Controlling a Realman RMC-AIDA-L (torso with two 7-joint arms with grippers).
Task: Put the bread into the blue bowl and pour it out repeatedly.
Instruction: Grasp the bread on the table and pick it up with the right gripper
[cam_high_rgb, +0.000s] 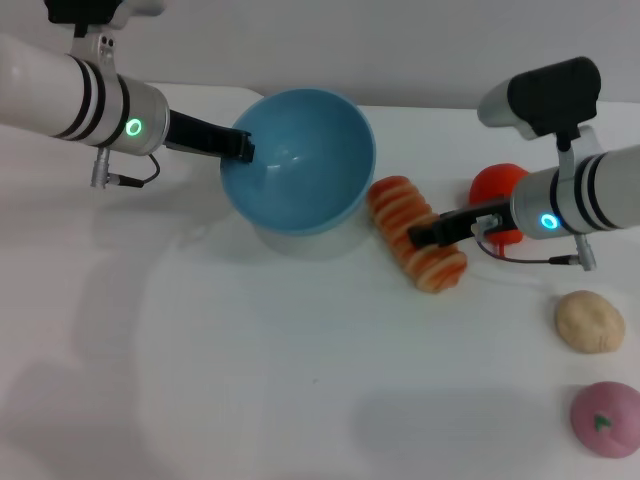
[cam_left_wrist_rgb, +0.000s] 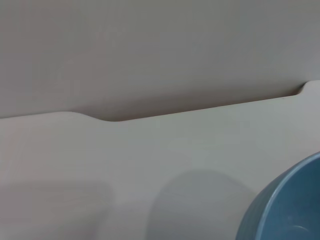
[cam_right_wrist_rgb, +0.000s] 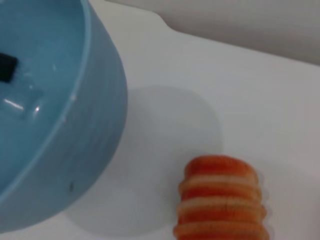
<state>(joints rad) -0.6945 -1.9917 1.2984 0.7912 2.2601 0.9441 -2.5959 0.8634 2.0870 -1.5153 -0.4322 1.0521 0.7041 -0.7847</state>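
The blue bowl (cam_high_rgb: 297, 160) hangs tilted above the white table, its glossy inside facing the head camera and its shadow beneath it. My left gripper (cam_high_rgb: 242, 146) is shut on the bowl's left rim, and one black fingertip (cam_right_wrist_rgb: 6, 67) shows inside the blue bowl (cam_right_wrist_rgb: 55, 115). The bread (cam_high_rgb: 415, 232), a striped orange and cream loaf, lies on the table just right of the bowl, outside it. My right gripper (cam_high_rgb: 428, 236) sits over the middle of the loaf. The bread (cam_right_wrist_rgb: 220, 200) lies close beside the bowl's wall. In the left wrist view only a part of the blue bowl (cam_left_wrist_rgb: 285, 205) shows.
A red-orange fruit (cam_high_rgb: 498, 186) lies behind my right gripper. A beige bun (cam_high_rgb: 590, 320) and a pink round piece (cam_high_rgb: 607, 420) sit near the table's right front. The table's back edge (cam_left_wrist_rgb: 150, 116) runs behind the bowl.
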